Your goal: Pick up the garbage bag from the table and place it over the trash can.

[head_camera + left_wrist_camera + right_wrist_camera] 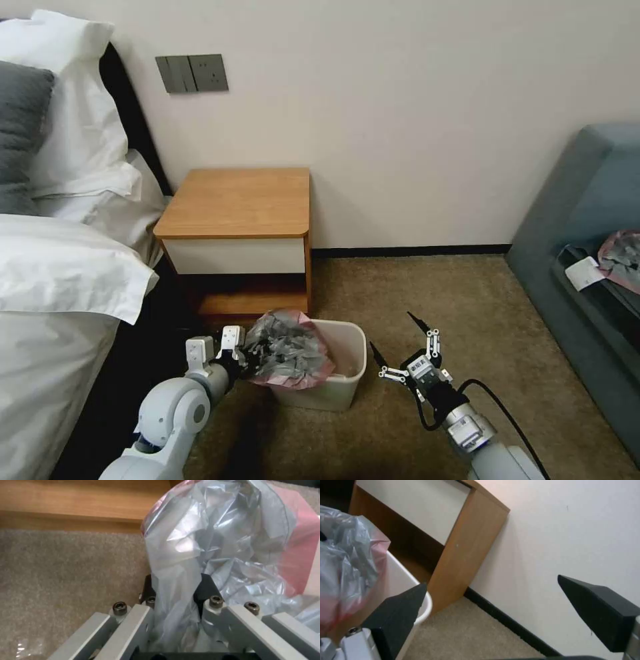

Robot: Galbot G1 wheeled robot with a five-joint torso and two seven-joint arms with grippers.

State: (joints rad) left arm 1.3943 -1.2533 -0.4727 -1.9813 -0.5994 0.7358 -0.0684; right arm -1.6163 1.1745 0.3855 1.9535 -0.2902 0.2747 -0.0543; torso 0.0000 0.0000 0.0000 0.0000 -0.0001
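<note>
- Lower left of the head view: the left gripper (235, 353) is held low beside the trash can (347, 383), at its left edge. Its fingers are clamped on a gathered fold of the garbage bag (290, 357); in the left wrist view the film (213, 542) is seen pinched between the two black pads (205, 587).
- The bag is carried bunched, grey and crinkled with its pink-red rim showing, and is draped over the left half of the can's mouth. It is judged to be held there so that it can be spread over the rolled rim; the mouth is not yet covered.
- Lower centre-right of the head view: the right gripper (405, 363) is poised just right of the can, fingers spread wide with nothing between them, probably kept ready to take the bag's free edge. In the right wrist view the can's rim (426, 605) lies just beyond one black fingertip (400, 610).
- Middle of the head view, behind the can: the table (237, 203) is seen against the wall, its wooden top bare.
- Right edge: a smaller grey-pink plastic bundle (623, 257) with a white slip is left on the blue sofa (587, 200), well apart from the work.
</note>
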